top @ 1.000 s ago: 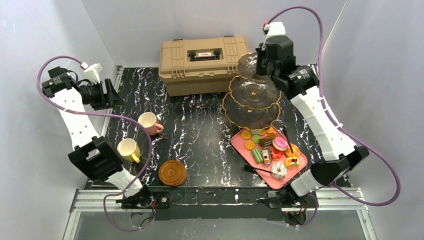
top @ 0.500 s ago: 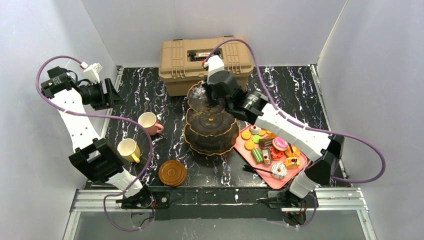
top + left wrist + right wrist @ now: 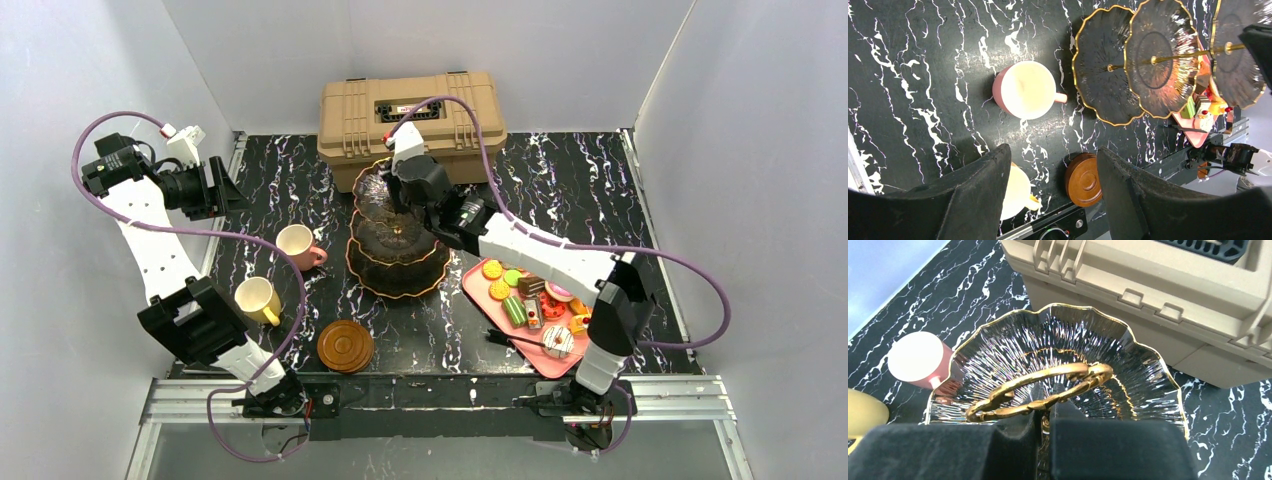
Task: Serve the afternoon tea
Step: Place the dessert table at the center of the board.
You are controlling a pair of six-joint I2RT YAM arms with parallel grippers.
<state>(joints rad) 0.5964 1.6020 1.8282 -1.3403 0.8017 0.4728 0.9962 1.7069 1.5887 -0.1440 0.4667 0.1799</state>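
From above I see the stand (image 3: 395, 250) at centre frame, just below the toolbox (image 3: 410, 125), its top hidden by my right arm (image 3: 540, 250). Only the right wrist view shows the right gripper (image 3: 1045, 415) clamped tight on the stand's gold ring (image 3: 1040, 390). My left gripper (image 3: 1053, 152) hangs partly open and empty at upper left, looking down on the pink cup (image 3: 1025, 90) and saucer (image 3: 1083, 180).

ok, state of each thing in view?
three-tier stand: upright, tiers empty
right gripper: shut on its gold ring
left gripper: open, empty
toolbox: closed
pink cup: upright, empty
yellow cup: upright, empty
brown saucers: no cup on them
pink tray: full of pastries
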